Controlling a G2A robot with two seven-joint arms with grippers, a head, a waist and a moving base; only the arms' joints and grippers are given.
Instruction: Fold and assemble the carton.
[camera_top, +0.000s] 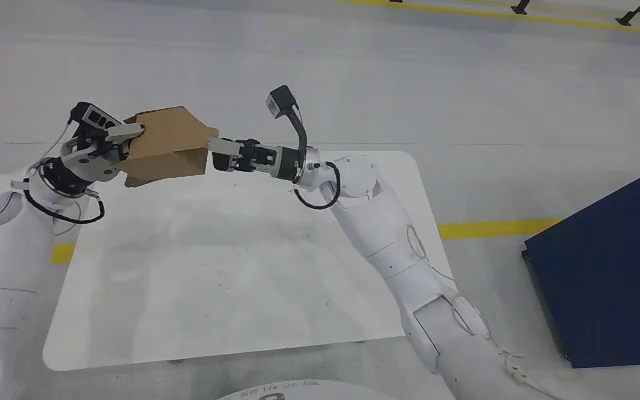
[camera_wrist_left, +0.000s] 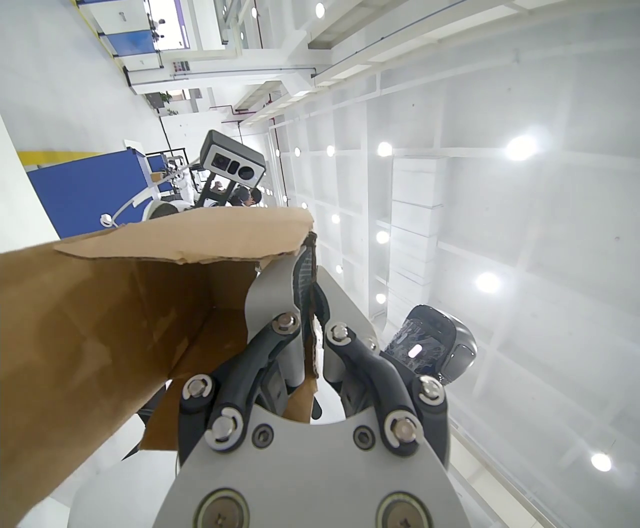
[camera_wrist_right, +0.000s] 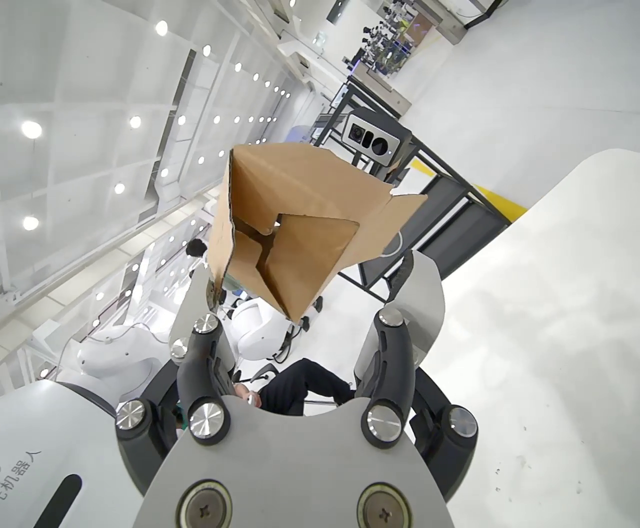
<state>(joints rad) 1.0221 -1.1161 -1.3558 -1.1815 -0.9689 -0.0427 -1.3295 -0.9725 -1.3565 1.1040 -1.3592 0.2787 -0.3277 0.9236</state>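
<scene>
A brown carton (camera_top: 170, 145) hangs in the air over the far left corner of the white table (camera_top: 250, 270). My left gripper (camera_top: 125, 135) holds it from the left. In the left wrist view, that gripper (camera_wrist_left: 307, 285) is shut on one wall edge of the carton (camera_wrist_left: 100, 310). My right gripper (camera_top: 215, 152) is at the carton's right end, open. In the right wrist view, the carton's (camera_wrist_right: 300, 225) open end faces my right gripper (camera_wrist_right: 310, 287), with folded flaps showing inside. One right fingertip (camera_wrist_right: 210, 295) is close to the carton's lower corner; contact is unclear.
A dark blue cabinet (camera_top: 600, 270) stands on the floor to the right of the table. A yellow floor line (camera_top: 490, 228) runs behind the table. The bare tabletop lies below and in front of the carton.
</scene>
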